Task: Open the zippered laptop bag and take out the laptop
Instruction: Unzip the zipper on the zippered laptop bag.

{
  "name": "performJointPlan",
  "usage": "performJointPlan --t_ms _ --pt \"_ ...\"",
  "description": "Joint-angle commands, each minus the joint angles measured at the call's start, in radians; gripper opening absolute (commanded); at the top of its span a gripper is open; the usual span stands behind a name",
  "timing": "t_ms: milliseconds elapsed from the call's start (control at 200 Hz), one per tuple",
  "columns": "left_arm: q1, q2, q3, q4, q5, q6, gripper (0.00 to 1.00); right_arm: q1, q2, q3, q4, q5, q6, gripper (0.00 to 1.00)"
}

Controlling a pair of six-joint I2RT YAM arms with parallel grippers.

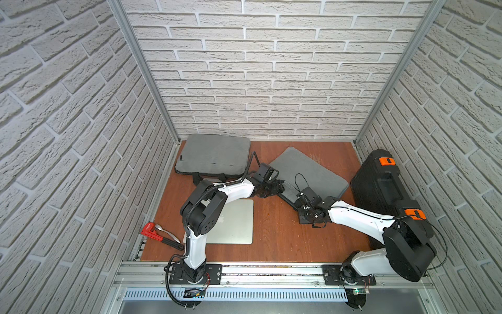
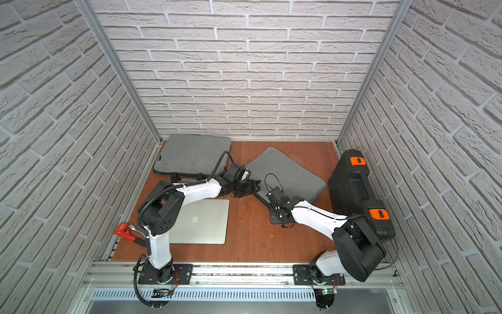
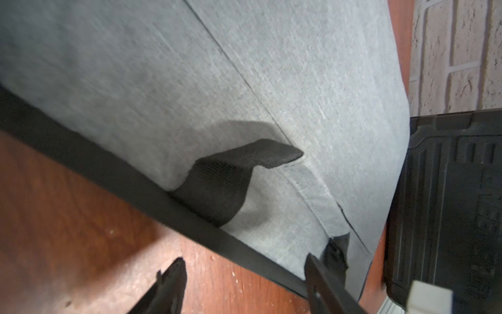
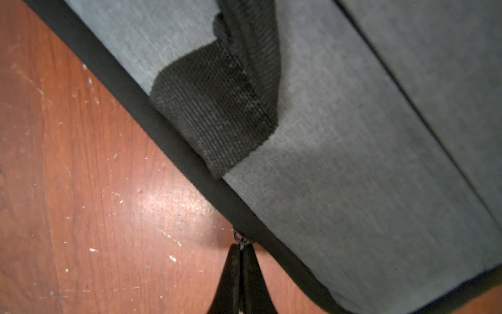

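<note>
A grey zippered laptop bag [image 1: 312, 171] [image 2: 288, 171] lies slanted mid-table, its black zipper edge facing the arms. My right gripper [image 4: 241, 248] is shut on the small metal zipper pull [image 4: 239, 239] at that edge, close to the bag's corner. My left gripper [image 3: 243, 267] [image 1: 274, 187] is open, one finger over the wood and the other over the grey fabric [image 3: 271, 81], so the black edge band runs between them. A black webbing handle [image 3: 217, 190] [image 4: 217, 108] lies folded on the bag. No laptop shows inside the bag.
A silver laptop [image 1: 236, 223] lies closed on the table under my left arm. A second grey bag [image 1: 214, 155] sits at the back left. A black hard case [image 1: 380, 179] stands along the right wall. A red wrench [image 1: 152, 231] and a spoon [image 1: 168, 233] lie front left.
</note>
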Motion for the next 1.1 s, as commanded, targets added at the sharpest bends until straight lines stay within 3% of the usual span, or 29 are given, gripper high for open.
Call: performJointPlan --t_ms 0,460,805,945,1095 --pt "-0.010 0.023 -0.008 0.055 0.030 -0.015 0.71 0.028 0.017 0.024 0.018 -0.033 0.027 0.05" --pt "-0.026 0.077 0.016 0.062 0.089 -0.032 0.69 0.058 0.071 0.081 0.091 -0.054 0.039 0.06" --pt "-0.032 0.115 0.029 0.103 0.146 -0.068 0.48 0.076 0.127 0.161 0.107 -0.069 0.018 0.06" --pt "-0.031 0.122 0.033 0.104 0.150 -0.071 0.32 0.076 0.128 0.158 0.100 -0.072 0.017 0.06" --pt "-0.025 0.121 0.031 0.105 0.144 -0.073 0.20 0.076 0.116 0.144 0.083 -0.069 0.018 0.06"
